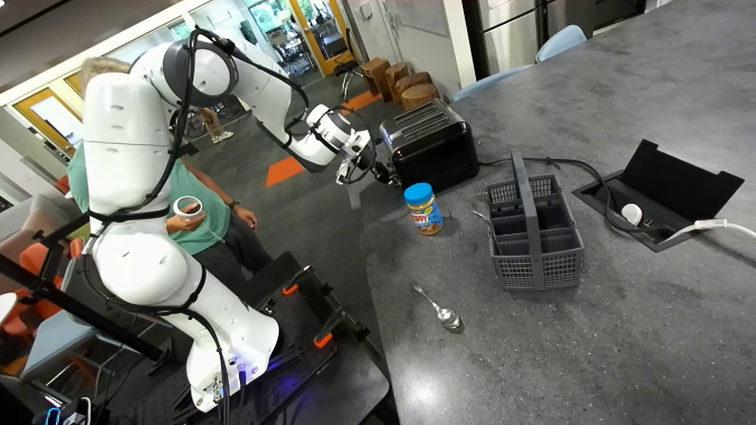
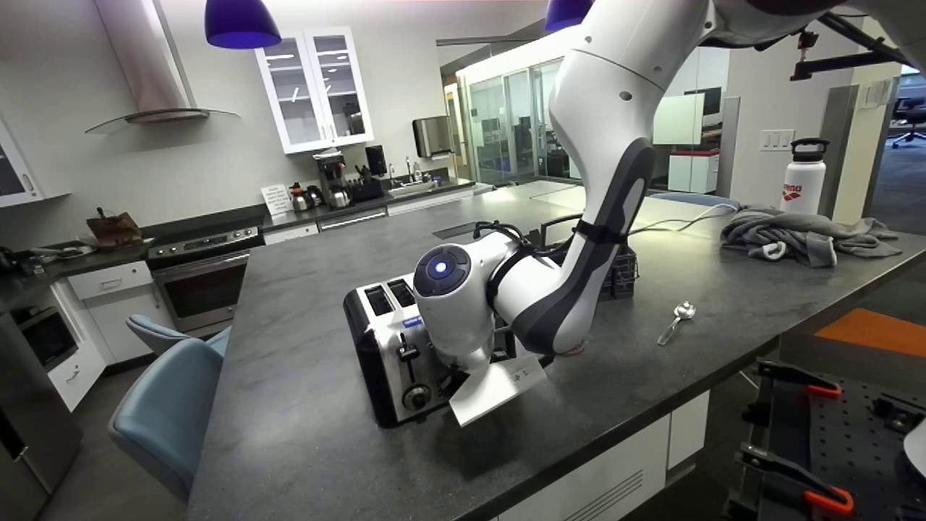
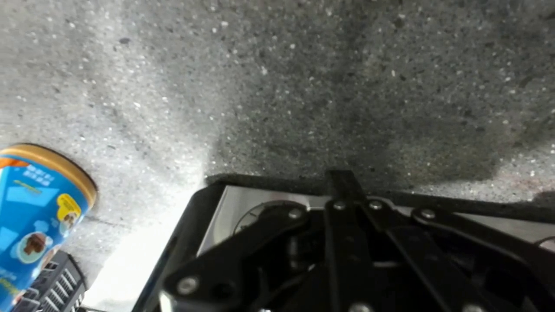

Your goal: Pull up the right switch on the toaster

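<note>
One person [image 1: 198,215] in a green shirt, partly behind my white arm [image 1: 121,147], shows only in an exterior view, at the left; the arm reaches across to the toaster [image 1: 434,147], which stands on the grey counter [image 1: 590,354] just right of upper middle. A blue-lidded jar [image 1: 425,215] stands just beside it, a spoon [image 1: 447,317] lies lower down, and farther right come a caddy [image 1: 537,268] and an open black case [image 1: 679,180]. In an exterior view I get the toaster's front instead, left of centre, with a lever [image 2: 407,352] and a dial [image 2: 417,397], its right part hidden behind the arm; a white bottle [image 2: 803,187] and crumpled cloth [image 2: 810,228] at upper right show only there. My wrist view has the jar cut off at the left edge, the caddy's corner below it, then the toaster's silver panel [image 3: 243,195] across the lower half, and over that my gripper [image 3: 347,184], jaws drawn together, no gap I can see; whether the tips touch the panel I cannot tell.
</note>
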Tool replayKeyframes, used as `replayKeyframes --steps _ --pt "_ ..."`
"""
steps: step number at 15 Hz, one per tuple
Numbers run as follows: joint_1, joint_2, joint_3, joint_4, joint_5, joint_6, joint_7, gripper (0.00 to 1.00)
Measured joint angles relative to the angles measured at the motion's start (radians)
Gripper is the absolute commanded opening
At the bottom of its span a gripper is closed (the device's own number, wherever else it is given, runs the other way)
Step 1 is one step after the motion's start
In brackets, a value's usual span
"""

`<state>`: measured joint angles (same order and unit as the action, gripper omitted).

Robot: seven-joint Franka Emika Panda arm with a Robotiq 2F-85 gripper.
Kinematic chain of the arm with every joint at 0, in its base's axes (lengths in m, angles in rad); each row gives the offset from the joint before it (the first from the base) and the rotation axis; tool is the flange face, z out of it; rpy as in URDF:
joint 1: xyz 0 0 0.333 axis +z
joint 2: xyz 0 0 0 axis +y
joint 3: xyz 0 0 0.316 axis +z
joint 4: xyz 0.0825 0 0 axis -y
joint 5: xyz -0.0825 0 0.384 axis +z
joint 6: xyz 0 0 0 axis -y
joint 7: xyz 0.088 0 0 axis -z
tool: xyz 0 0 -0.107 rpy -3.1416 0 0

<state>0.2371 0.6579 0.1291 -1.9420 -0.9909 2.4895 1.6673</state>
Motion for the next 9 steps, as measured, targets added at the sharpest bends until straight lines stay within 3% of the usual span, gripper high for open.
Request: replayKeyframes --steps 5,9 --pt "-0.001 0.000 -0.005 0.000 0.075 0.055 -0.116 0.00" --pt "0.016 0.000 -0.038 -0.001 0.080 0.127 -0.128 0.00"
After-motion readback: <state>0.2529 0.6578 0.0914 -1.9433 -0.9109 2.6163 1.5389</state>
